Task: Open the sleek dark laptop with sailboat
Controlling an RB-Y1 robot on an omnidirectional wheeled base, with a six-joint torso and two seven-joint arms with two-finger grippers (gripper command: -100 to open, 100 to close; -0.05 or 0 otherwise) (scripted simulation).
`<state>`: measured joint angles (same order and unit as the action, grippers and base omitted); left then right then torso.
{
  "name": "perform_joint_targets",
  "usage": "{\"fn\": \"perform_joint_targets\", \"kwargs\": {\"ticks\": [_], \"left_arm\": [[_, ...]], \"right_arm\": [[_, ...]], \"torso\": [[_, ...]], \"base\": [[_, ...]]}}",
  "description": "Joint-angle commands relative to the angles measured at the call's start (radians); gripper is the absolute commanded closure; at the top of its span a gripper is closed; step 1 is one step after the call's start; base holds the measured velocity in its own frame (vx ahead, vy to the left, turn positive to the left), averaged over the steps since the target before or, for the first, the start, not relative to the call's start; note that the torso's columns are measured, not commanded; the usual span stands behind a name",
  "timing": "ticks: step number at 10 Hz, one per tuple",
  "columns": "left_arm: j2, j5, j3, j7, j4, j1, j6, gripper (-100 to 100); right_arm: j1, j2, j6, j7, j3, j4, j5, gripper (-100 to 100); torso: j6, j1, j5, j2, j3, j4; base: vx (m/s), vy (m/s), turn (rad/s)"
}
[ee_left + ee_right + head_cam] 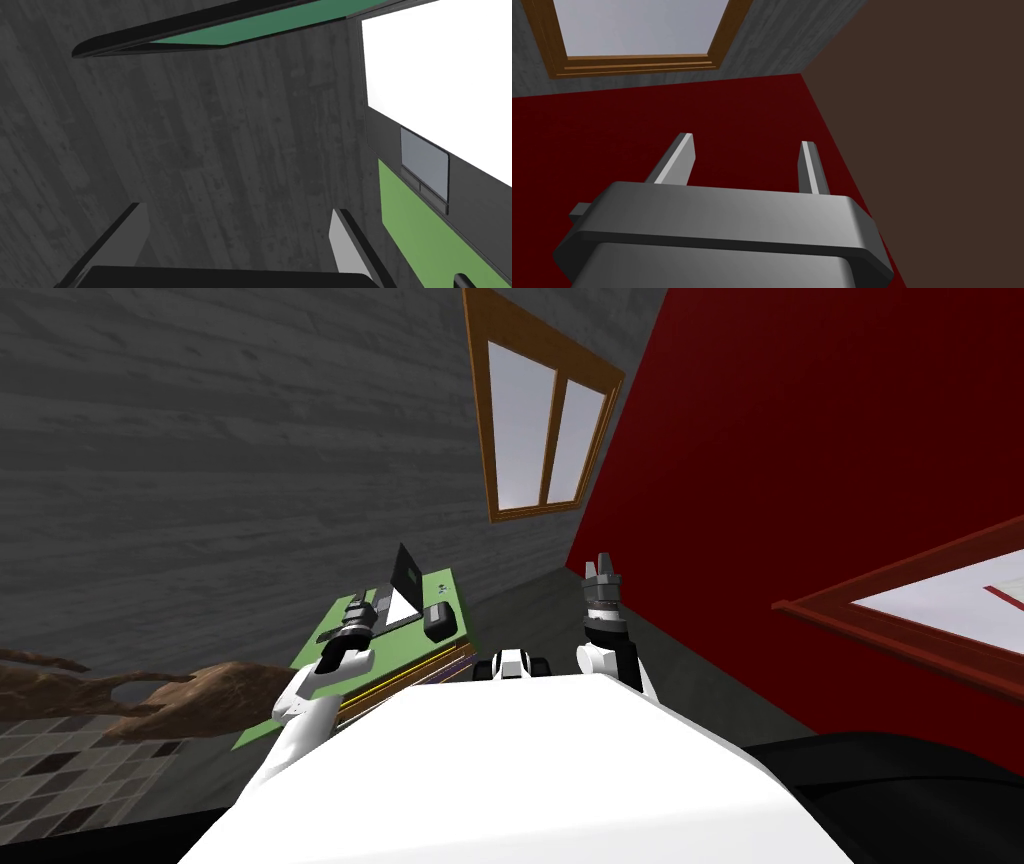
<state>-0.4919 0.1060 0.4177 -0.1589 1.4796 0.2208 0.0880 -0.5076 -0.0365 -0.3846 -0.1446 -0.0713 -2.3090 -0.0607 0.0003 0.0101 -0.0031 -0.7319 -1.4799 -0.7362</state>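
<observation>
Dark laptop (406,576), lid up, on green table (447,588).

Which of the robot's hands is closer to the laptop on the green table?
Left. The left gripper, open, is right beside the laptop; the right gripper is raised off to the side, near the red wall.

The green tabletop (447,593) carries the part-open laptop (405,578) and a dark box (440,620) beside it.
</observation>
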Motion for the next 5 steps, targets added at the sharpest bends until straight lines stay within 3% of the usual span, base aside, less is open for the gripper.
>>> {"fn": "perform_joint_targets", "kwargs": {"ticks": [1, 5], "left_arm": [[-0.039, -0.032, 0.008, 0.032, 0.012, 0.011, -0.032, -100], [-0.107, -0.089, 0.023, 0.089, 0.031, 0.030, -0.087, -100]], "right_arm": [[0.000, 0.000, 0.000, 0.000, 0.000, 0.000, 0.000, 0], [0.000, 0.000, 0.000, 0.000, 0.000, 0.000, 0.000, 0]], "torso": [[0.000, -0.005, 0.001, -0.002, 0.001, -0.001], [0.001, -0.009, 0.003, -0.007, 0.005, -0.002]], "base": [[0.118, -0.194, 0.000], [0.092, -0.170, 0.004]]}}
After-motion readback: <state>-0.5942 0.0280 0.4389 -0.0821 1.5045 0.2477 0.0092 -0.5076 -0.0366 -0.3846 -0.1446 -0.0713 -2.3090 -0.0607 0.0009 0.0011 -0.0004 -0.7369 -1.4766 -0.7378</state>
